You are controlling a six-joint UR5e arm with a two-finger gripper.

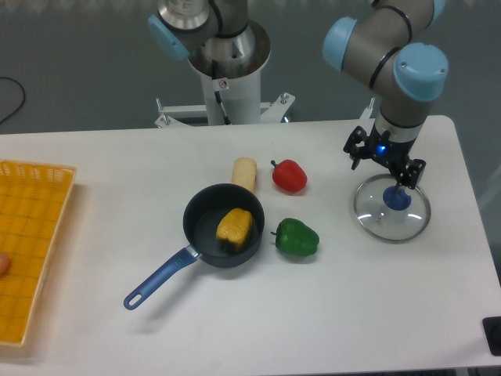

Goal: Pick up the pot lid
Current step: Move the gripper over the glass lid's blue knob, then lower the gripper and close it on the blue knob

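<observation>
A clear round pot lid [379, 222] with a blue knob lies at the right of the table. My gripper [383, 174] is above the lid's far part, its two fingers spread wide with nothing between them. One finger is up and left of the lid; the other shows just above and to the right of the blue knob, apart from it as far as I can tell.
A black pan [200, 227] with a blue handle holds a yellow object [234, 228]. Nearby lie a green pepper [296, 237], a red pepper [290, 177] and a tan item [245, 174]. An orange crate [47, 176] stands at the left edge.
</observation>
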